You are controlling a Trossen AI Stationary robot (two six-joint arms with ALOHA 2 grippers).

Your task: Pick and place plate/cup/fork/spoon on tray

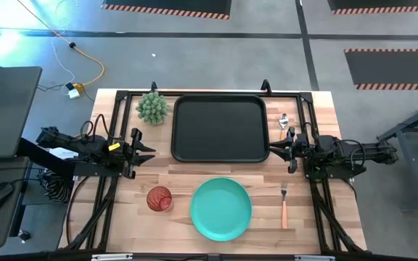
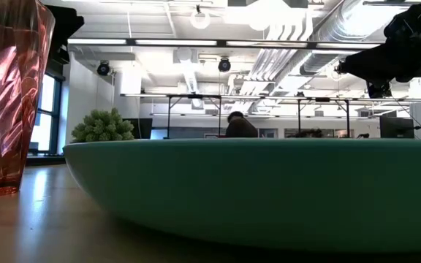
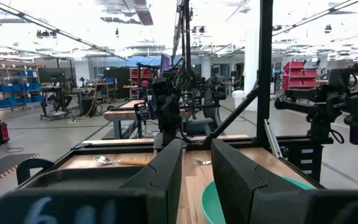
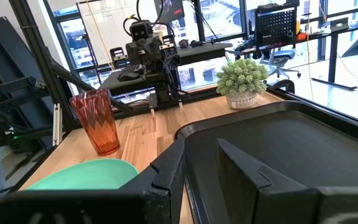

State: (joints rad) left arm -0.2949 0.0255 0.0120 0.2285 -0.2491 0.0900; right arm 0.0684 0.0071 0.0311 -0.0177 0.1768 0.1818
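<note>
— Anything gripped yet?

— No. I see the left gripper (image 1: 149, 150) and right gripper (image 1: 274, 148) parted, empty, flanking the black rimmed tray (image 1: 220, 151) — parked, I'd judge. Smooth teal plate (image 1: 221, 209) sits near the front edge, faceted red cup (image 1: 159, 198) beside it, fork (image 1: 284, 204) right, spoon (image 1: 284, 120) just beside the tray.
</note>
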